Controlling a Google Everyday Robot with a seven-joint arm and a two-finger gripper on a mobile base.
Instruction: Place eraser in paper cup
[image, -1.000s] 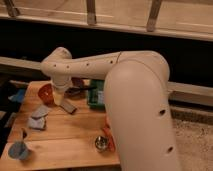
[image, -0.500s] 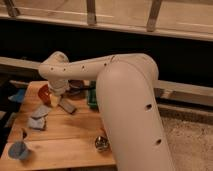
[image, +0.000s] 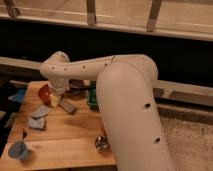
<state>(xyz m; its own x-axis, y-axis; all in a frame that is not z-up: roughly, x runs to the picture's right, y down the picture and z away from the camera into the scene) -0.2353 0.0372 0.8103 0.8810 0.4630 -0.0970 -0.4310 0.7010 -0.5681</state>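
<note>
A wooden table (image: 65, 132) stands before a dark wall, with metal rail posts along the top of the view and a speckled floor off to the right.

The robot's thick white upper link rises from beyond the table's near edge and fills the middle of the view. It bends at a rounded elbow well above the table. From there the forearm runs level toward the left, over the far edge. At a rounded wrist joint it turns straight down.

The gripper (image: 56, 94) hangs at the end of that drop, low over the table close to the far left corner. Whether it is spread or pressed together cannot be told, and no object is seen in its grasp. An orange-red round thing (image: 44, 92) sits just beside it on the left-edge side. At the gripper's lower end is a small pale form, apparently a finger, mostly hidden by the wrist.

The eraser (image: 68, 106) lies flat on the wood just beside the gripper, on the side away from the left edge. It is turned at a slant to the table's edges. Whether it touches the gripper cannot be told.

Two blue-grey pads (image: 39, 116) lie nearer the left edge. A blue cup (image: 19, 150) stands by the near left corner. A small metal cup (image: 102, 144) sits at the near edge against the upper link. A green thing (image: 92, 96) rests at the far edge, partly behind the arm.
</note>
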